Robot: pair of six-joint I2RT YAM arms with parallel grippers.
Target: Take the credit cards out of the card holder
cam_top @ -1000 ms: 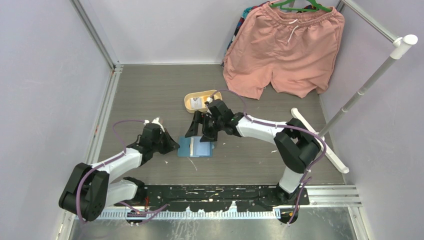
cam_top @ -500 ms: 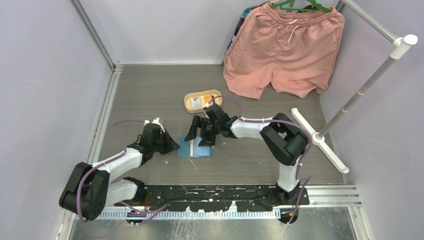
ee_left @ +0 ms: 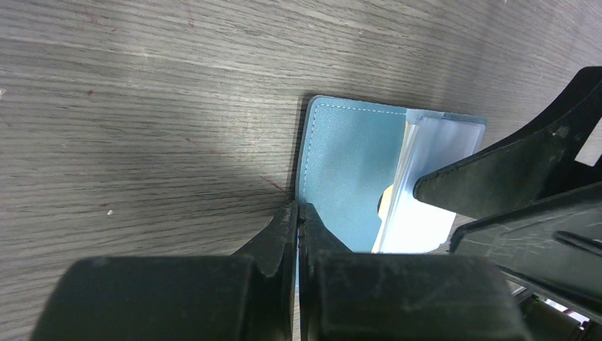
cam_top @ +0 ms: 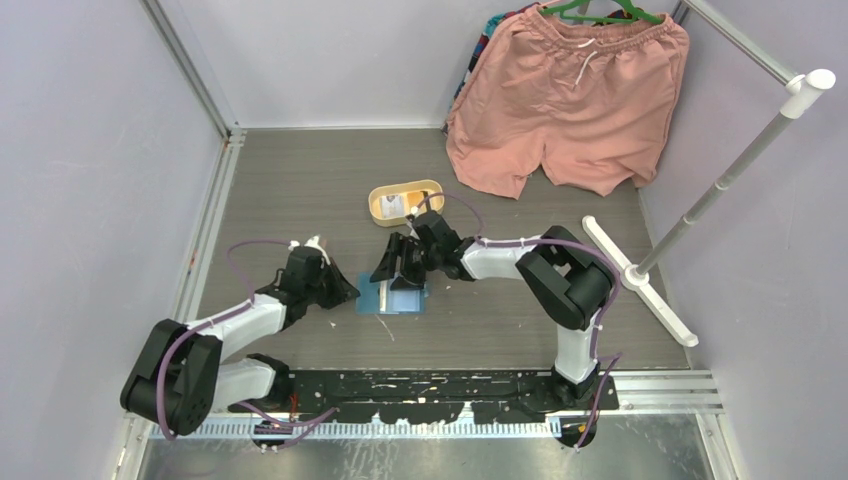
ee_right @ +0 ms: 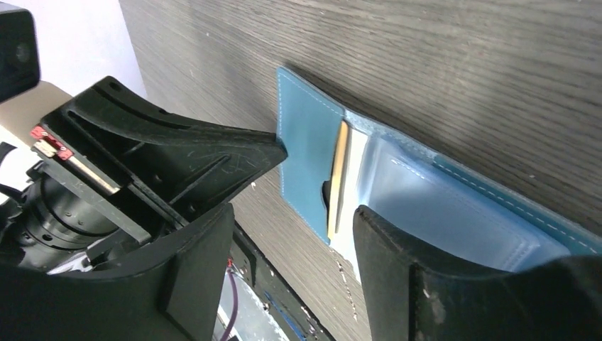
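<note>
Left claw: shut tip to tip, the tips resting at the 9 o'clock edge of the card holder. I cannot tell whether any of the flap is nipped between them.

Card holder: teal-blue, lying open and flat on the grey worktop. It sits in the middle of my top view, between the two claws.

Tan-edged card: seen edge-on in the pocket beside the fold, with a whitish face next to it under the clear sleeve. I cannot count the cards there.

Right claw: spread wide and holding nothing, set low over the holder from its 12 o'clock side. One finger is on each side of the card slot. I cannot tell whether they touch it.

Yellow tray: oval, at 12 o'clock from the holder, just beyond the right claw and apart from the holder.

Whitish card: lying flat inside the tray, with small dark marks on it.

Pink shorts: at 1 o'clock, hanging at the far end of the worktop.

White rack: at 3 o'clock, a slanting pole on a crossed foot.
</note>
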